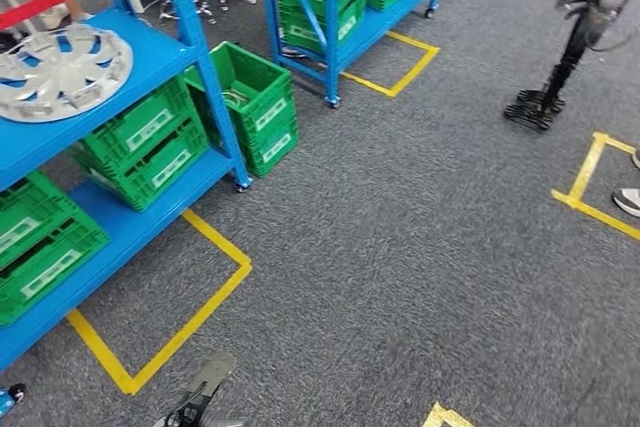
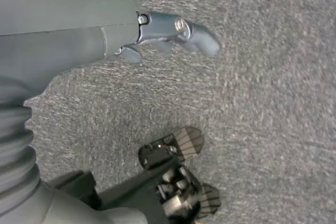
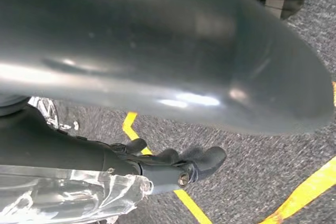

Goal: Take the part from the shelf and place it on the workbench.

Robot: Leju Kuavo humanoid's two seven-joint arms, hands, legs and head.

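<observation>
Clearly the right robot hand (image 3: 166, 163) is empty.

Bright, even indoor light with motion blur in all three views.
You get soft, faint shadows under the blue shelf (image 1: 121, 232) on the grey carpet (image 1: 392, 267). The head view smears toward its edges. In the right wrist view, glare streaks the grey thumb (image 3: 158, 51), which is out of focus, and the carpet behind the fingers (image 2: 190, 32) in the left wrist view is smeared.
</observation>
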